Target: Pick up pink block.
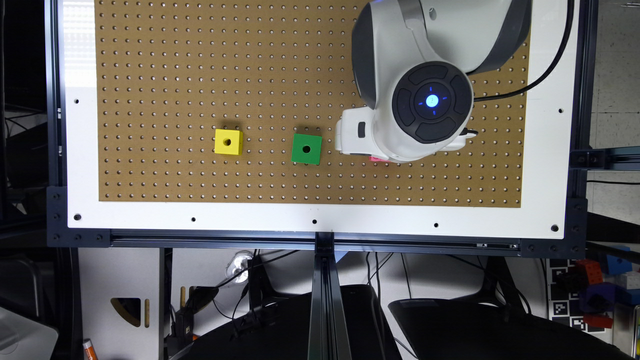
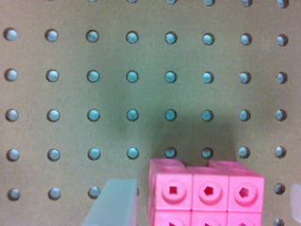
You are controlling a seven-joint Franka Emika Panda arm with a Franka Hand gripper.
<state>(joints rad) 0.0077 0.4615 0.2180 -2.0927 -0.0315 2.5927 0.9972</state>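
Note:
The pink block (image 2: 207, 190) is a bright pink studded brick lying on the brown pegboard (image 2: 94, 94). In the wrist view my gripper (image 2: 203, 207) is open and low over it, one pale finger (image 2: 113, 202) close beside the block and the other at the frame's edge, a gap away. Neither finger clearly touches the block. In the exterior view the gripper (image 1: 361, 137) sits under the white wrist toward the exterior view's right, and a thin sliver of the pink block (image 1: 378, 159) peeks out beneath it.
A green cube (image 1: 306, 148) with one hole stands just to the exterior view's left of the gripper. A yellow cube (image 1: 228, 141) with one hole lies farther left. A white border (image 1: 320, 220) frames the pegboard (image 1: 200, 75).

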